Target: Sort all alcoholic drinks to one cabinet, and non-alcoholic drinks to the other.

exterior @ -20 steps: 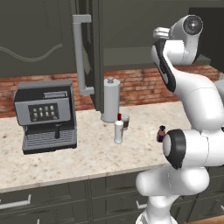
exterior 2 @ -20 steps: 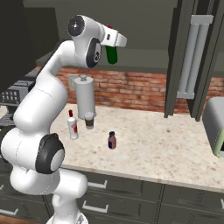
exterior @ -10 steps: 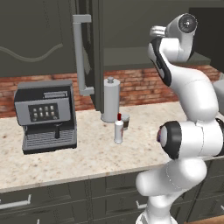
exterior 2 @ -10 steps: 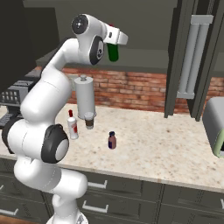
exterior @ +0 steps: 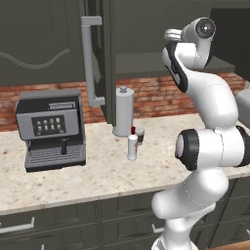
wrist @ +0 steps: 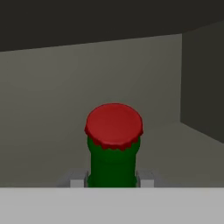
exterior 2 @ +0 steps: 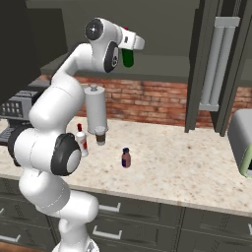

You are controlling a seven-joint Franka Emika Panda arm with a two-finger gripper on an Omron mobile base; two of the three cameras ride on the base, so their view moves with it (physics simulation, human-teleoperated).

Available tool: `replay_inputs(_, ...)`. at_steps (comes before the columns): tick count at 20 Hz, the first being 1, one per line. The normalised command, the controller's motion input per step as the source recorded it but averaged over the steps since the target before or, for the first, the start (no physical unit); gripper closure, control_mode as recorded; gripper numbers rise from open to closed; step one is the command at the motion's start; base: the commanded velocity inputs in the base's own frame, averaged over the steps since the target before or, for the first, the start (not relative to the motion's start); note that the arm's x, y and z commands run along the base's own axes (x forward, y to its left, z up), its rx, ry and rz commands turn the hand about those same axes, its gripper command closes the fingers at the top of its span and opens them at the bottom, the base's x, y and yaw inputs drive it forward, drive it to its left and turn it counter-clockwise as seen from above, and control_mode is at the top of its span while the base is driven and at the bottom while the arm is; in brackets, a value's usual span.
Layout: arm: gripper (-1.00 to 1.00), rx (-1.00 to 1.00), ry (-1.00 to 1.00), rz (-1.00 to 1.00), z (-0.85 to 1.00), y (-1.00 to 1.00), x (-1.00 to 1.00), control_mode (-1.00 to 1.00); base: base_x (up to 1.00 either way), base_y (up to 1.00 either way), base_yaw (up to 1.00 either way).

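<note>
while the white arm has swung its load a little further toward the open dark grey wall cabinet, the gripper stays pinched on the slim dark-green glass bottle with a red cap, held high before the cabinet's bare shelf; likely placing comes next; on the counter wait the white bottle with red cap, the paper coffee cup and the tiny purple bottle.
</note>
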Motion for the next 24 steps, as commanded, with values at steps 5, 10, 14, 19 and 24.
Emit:
replay_inputs(5,1.0,0.0,-0.02,0.02,-0.16,0.0,0.15,-1.0,0.0,0.0,0.0)
replay_inputs(10,1.0,-0.01,-0.01,0.03,-0.31,0.0,0.12,-1.0,0.0,0.0,0.0)
replay_inputs(14,1.0,0.0,-0.03,0.02,-0.31,0.0,0.12,-1.0,0.0,0.0,0.0)
replay_inputs(19,1.0,-0.01,-0.01,0.02,-0.27,0.05,0.15,-1.0,0.0,0.0,0.0)
replay_inputs(24,1.0,0.0,0.0,0.03,-0.15,0.11,0.19,-1.0,0.0,0.0,0.0)
